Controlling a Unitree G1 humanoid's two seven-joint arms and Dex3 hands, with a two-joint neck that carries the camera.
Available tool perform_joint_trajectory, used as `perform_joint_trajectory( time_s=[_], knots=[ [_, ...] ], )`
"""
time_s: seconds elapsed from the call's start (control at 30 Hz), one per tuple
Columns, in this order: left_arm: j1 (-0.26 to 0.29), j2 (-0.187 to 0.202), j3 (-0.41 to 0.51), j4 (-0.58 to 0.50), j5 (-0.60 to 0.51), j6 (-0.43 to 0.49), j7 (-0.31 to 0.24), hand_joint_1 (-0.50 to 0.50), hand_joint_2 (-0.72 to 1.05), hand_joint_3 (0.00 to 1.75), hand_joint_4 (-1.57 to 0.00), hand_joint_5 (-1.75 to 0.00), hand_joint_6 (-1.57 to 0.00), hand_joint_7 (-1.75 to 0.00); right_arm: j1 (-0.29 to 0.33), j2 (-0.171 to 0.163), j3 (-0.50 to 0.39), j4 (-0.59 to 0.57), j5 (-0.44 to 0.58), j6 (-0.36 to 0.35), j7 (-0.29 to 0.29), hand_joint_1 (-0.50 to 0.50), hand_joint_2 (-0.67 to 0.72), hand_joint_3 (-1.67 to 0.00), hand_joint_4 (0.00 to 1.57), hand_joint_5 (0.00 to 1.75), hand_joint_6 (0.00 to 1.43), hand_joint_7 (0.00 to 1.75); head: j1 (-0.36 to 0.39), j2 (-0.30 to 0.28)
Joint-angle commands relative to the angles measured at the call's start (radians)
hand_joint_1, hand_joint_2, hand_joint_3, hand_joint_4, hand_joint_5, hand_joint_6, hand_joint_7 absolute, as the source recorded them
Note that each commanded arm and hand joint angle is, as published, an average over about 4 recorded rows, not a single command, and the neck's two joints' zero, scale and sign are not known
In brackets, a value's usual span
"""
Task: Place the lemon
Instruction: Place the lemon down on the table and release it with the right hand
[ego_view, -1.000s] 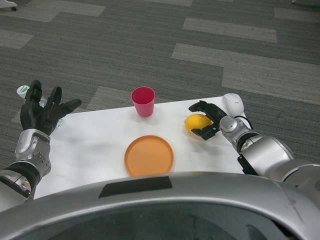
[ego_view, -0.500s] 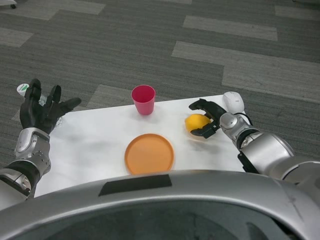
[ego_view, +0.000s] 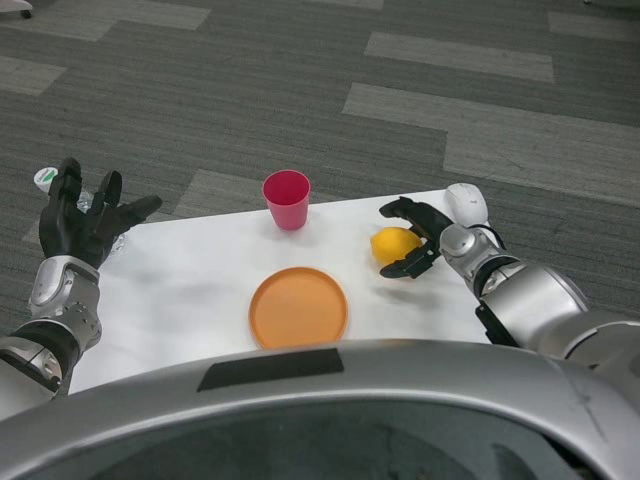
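A yellow lemon is at the right side of the white table, held in my right hand, whose black fingers curl around its far and near sides. A faint shadow lies on the table just below the lemon. An orange plate sits empty at the table's front middle, to the left of the lemon. My left hand hovers with fingers spread over the table's far left corner, holding nothing.
A pink cup stands upright at the table's far edge, behind the plate. A white computer mouse lies at the far right corner, just behind my right hand. A small green-capped item shows beside my left hand. Grey carpet surrounds the table.
My right hand with the lemon has shifted very slightly upward and to the right. The left hand has stayed in place.
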Motion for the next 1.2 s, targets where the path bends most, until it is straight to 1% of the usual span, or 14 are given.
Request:
perform_joint_trajectory(
  time_s=[0.03,0.1,0.23,0.3,0.4,0.43,0.53,0.7,0.83,1.0,1.07,1.1,1.17,1.2],
  knots=[
    [-0.017,-0.002,-0.001,0.003,0.005,0.005,0.004,0.50,1.05,0.09,0.00,0.00,-0.01,0.00,0.027,0.010,0.009,0.032,-0.006,0.049,0.030,-0.08,-0.16,-0.54,0.00,0.85,0.00,0.42,0.000,0.000],
    [-0.017,-0.002,-0.001,0.003,0.005,0.005,0.004,0.50,1.05,0.09,0.00,0.00,-0.03,0.00,0.027,0.010,0.009,0.033,-0.006,0.049,0.031,-0.08,-0.16,-0.52,0.00,0.80,0.00,0.42,0.000,0.001],
    [-0.017,-0.002,-0.001,0.003,0.005,0.005,0.004,0.50,1.05,0.09,0.00,0.00,-0.03,0.00,0.027,0.010,0.008,0.034,-0.006,0.049,0.032,-0.12,-0.03,-0.36,0.00,0.68,0.00,0.38,0.001,0.002],
    [-0.017,-0.002,-0.001,0.003,0.005,0.005,0.004,0.50,1.05,0.09,0.00,0.00,-0.03,0.00,0.027,0.010,0.007,0.034,-0.005,0.049,0.032,-0.12,0.00,-0.32,0.00,0.68,0.00,0.35,0.001,0.002],
    [-0.017,-0.002,-0.001,0.003,0.005,0.005,0.004,0.50,1.05,0.09,0.00,0.00,-0.03,0.00,0.027,0.010,0.006,0.034,-0.005,0.049,0.032,-0.12,0.15,-0.22,0.00,0.68,0.00,0.31,0.000,0.003],
    [-0.017,-0.002,-0.001,0.003,0.005,0.005,0.004,0.50,1.05,0.09,0.00,0.00,-0.03,0.00,0.027,0.009,0.006,0.034,-0.005,0.049,0.033,-0.14,0.23,-0.18,0.00,0.68,0.00,0.30,0.000,0.003],
    [-0.017,-0.002,-0.001,0.003,0.005,0.005,0.004,0.50,1.05,0.09,0.00,0.00,-0.03,0.00,0.027,0.008,0.006,0.034,-0.005,0.049,0.036,-0.19,0.38,-0.16,0.00,0.68,0.00,0.24,0.001,0.003],
    [-0.017,-0.002,0.000,0.003,0.004,0.005,0.004,0.50,1.05,0.09,0.00,0.00,-0.03,0.00,0.028,0.009,0.006,0.034,-0.003,0.047,0.043,-0.21,0.41,-0.16,0.00,0.68,0.00,0.21,0.002,0.003],
    [-0.017,-0.002,0.001,0.002,0.003,0.005,0.004,0.50,1.05,0.09,0.00,0.00,-0.03,0.00,0.037,0.008,0.004,0.030,-0.003,0.045,0.058,-0.21,0.41,-0.14,0.00,0.61,0.00,0.14,0.002,0.006],
    [-0.017,0.001,0.001,0.001,0.004,0.005,0.004,0.50,1.05,0.09,0.00,0.00,-0.03,0.00,0.071,0.008,-0.011,0.006,-0.009,0.021,0.067,-0.21,0.41,-0.14,0.00,0.70,0.00,0.07,-0.003,0.008],
    [-0.017,0.001,0.001,0.001,0.004,0.005,0.004,0.50,1.05,0.09,0.00,0.00,-0.03,0.00,0.093,0.007,-0.026,-0.025,-0.010,-0.003,0.055,-0.21,0.41,-0.10,0.00,0.80,0.00,0.07,-0.005,0.009],
    [-0.017,0.001,0.002,0.001,0.004,0.005,0.004,0.50,1.05,0.09,0.00,0.00,-0.03,0.00,0.104,0.004,-0.032,-0.040,-0.011,-0.015,0.041,-0.21,0.41,-0.12,0.00,0.85,0.00,0.07,-0.005,0.010],
    [-0.017,0.001,0.002,0.001,0.003,0.005,0.003,0.50,1.05,0.09,0.00,0.00,-0.03,0.00,0.123,-0.002,-0.049,-0.066,-0.011,-0.044,0.010,-0.21,0.41,-0.14,0.00,0.87,0.00,0.07,-0.006,0.011],
    [-0.017,0.002,0.002,0.001,0.003,0.005,0.003,0.50,1.05,0.09,0.00,0.00,-0.03,0.00,0.135,-0.006,-0.066,-0.079,-0.010,-0.076,-0.013,-0.21,0.41,-0.16,0.00,0.87,0.00,0.07,-0.006,0.012]
  ],
)
